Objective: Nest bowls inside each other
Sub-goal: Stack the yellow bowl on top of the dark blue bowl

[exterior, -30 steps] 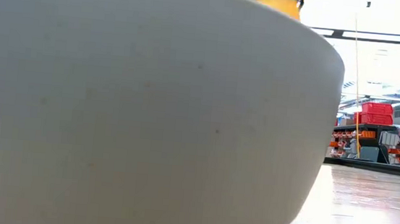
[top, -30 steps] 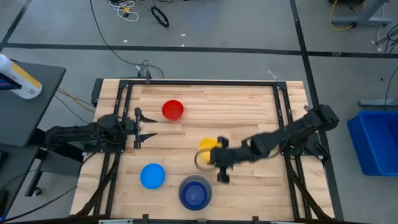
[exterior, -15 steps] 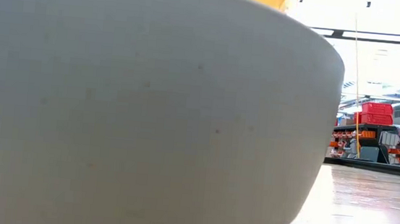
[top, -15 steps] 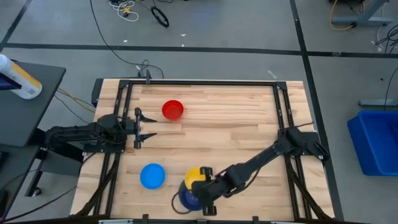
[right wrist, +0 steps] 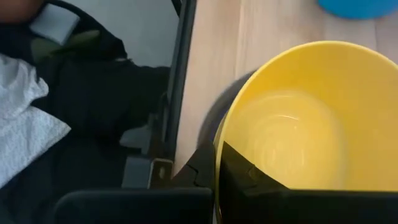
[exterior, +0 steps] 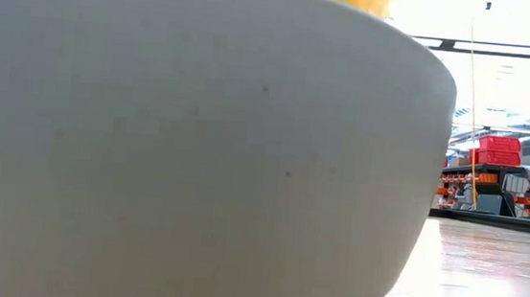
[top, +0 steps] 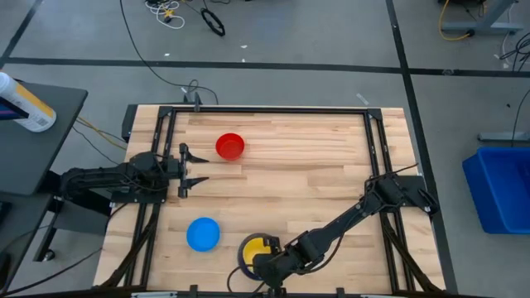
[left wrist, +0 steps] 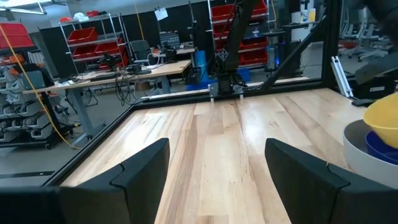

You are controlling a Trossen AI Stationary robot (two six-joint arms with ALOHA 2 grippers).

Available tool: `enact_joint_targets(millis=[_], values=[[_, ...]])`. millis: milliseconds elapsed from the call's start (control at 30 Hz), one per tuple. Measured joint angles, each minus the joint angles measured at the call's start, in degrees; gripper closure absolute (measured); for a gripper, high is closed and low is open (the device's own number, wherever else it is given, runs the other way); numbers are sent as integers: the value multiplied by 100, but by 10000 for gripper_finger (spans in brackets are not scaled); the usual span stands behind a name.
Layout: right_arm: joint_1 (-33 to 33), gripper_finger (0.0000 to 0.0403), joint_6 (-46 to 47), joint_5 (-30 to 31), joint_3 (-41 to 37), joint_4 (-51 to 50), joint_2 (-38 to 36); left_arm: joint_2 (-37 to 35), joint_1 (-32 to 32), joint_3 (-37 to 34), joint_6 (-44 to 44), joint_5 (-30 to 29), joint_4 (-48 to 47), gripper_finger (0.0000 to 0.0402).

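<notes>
— Where is the small round yellow plastic bowl [top: 259, 246] seen?

— It is seen at the front edge of the wooden table [top: 315, 157], near the middle. It is held over the big pale grey plastic bowl [exterior: 189, 142] and the dark blue plastic bowl [left wrist: 384, 145] that sits inside the grey one. In the left wrist view the yellow bowl is tilted above the blue one. Whether they touch cannot be told.

— What is it held by?

— It is held by the right end effector [top: 267, 266]. The rim of the yellow bowl is pinched between the two dark fingers [right wrist: 249, 180], which are pressed tight on it.

— And the left end effector [top: 184, 171]?

— It is parked at the left side of the table, and its fingers [left wrist: 140, 171] are spread wide. Nothing is held in it.

— Where are the other bowls found?

— The small red plastic bowl [top: 230, 146] is set toward the back of the table, near the left end effector but apart from it. The small light blue plastic bowl [top: 203, 234] is set at the front left, close to the stack but not touching it.

— What fills the low view?

— Most of it is filled by the grey bowl's side, with a bit of yellow seen above its rim.
</notes>
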Motion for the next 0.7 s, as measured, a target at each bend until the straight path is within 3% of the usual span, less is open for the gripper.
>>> enact_joint_targets(millis=[467,700], values=[[-169,396,16,-431,-4,-104,521,276,-2,0,-99,17,2,127],[-260,301,-16,-525,-11,-221,522,433,0,0,-66,2,15,127]])
